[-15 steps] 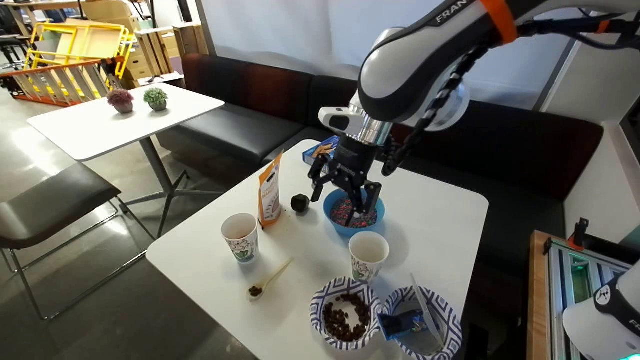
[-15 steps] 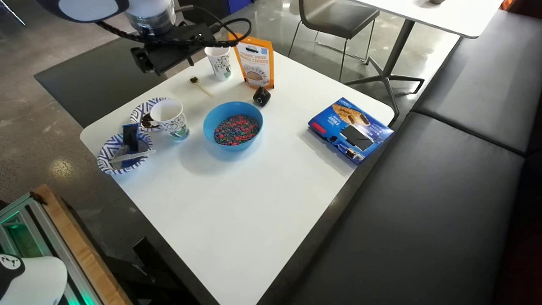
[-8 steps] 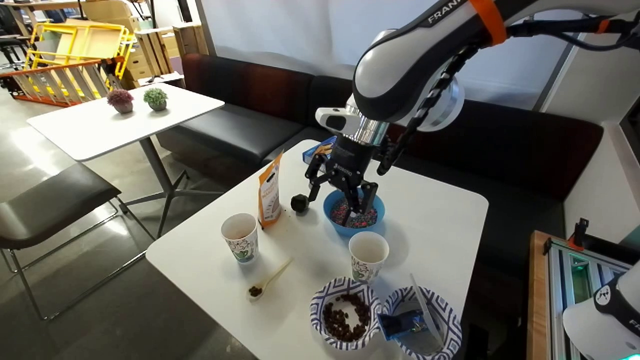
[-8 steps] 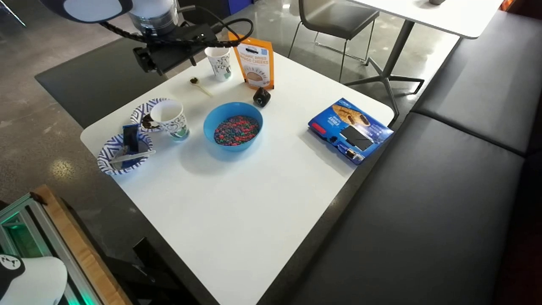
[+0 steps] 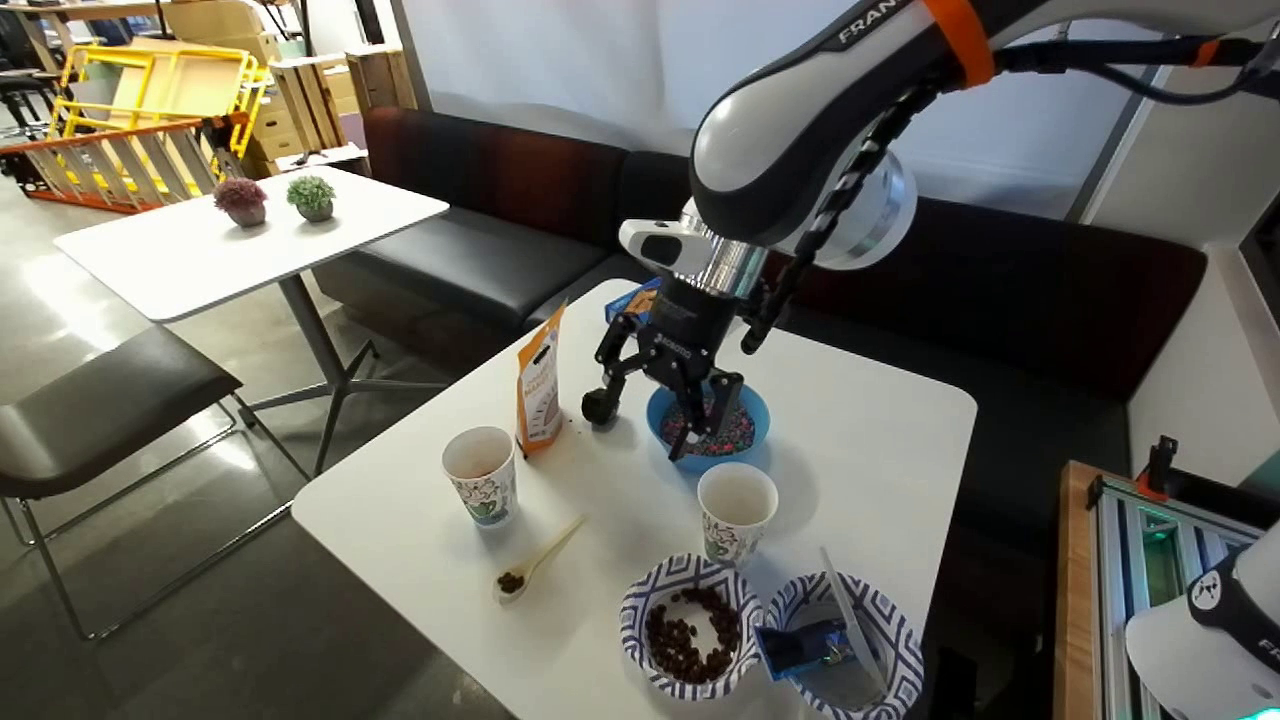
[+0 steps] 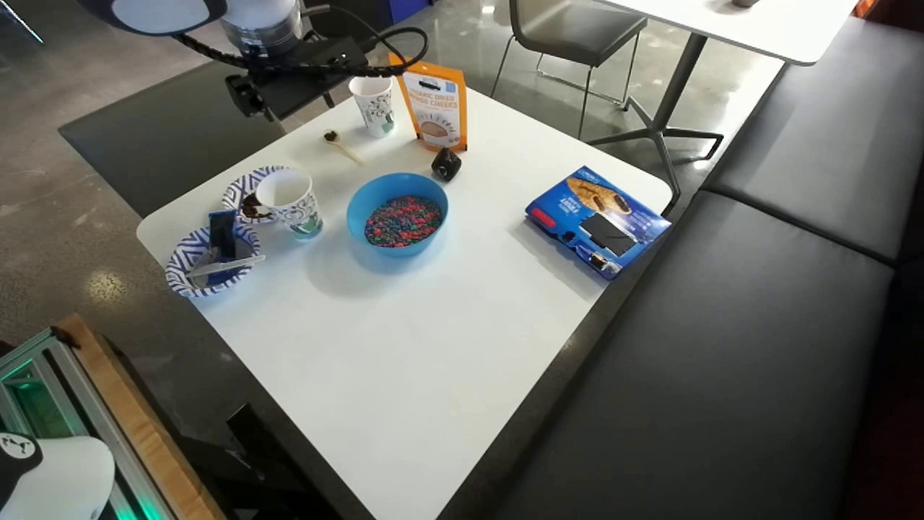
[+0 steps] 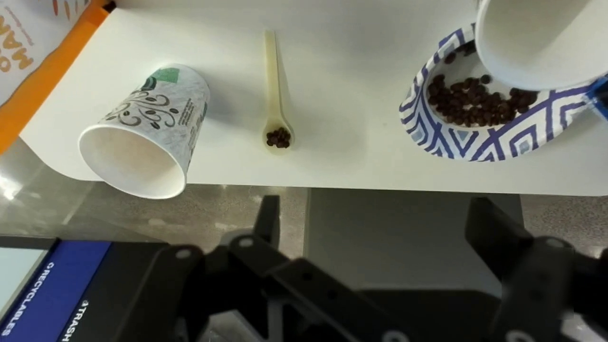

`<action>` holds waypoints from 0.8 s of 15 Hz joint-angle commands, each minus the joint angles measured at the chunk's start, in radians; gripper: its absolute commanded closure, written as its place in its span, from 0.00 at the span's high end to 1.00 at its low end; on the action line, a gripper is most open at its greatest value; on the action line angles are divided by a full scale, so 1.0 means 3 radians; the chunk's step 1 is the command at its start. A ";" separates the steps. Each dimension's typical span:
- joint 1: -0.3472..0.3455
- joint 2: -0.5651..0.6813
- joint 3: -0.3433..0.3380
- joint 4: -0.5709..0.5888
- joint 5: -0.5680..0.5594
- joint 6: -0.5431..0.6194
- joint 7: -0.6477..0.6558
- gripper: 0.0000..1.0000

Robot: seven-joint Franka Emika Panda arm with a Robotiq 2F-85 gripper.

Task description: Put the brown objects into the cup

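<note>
Small dark-brown lumps sit in the bowl of a pale spoon lying on the table. More brown lumps lie in a patterned paper bowl. One paper cup stands near the spoon; it also shows in the wrist view. Another paper cup stands by the patterned bowl and partly hides it in the wrist view. My gripper is open and empty, held above the table. In an exterior view my gripper appears in front of the blue bowl.
A blue bowl of coloured bits stands mid-table. An orange pouch stands beside a small dark object. A second patterned bowl holds a blue packet and a white utensil. A blue box lies near the bench.
The open gripper has moved a little left and slightly down in an exterior view. The table objects have not moved.
</note>
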 commanded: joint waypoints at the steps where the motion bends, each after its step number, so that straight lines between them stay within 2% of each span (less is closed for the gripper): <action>1: -0.0150 0.0353 0.0228 0.0207 0.0148 0.0073 -0.0306 1.00; 8: -0.0324 0.0953 0.0514 0.0553 0.0110 0.0304 -0.0511 1.00; 12: -0.0406 0.1276 0.0652 0.0786 0.0041 0.0494 -0.0479 1.00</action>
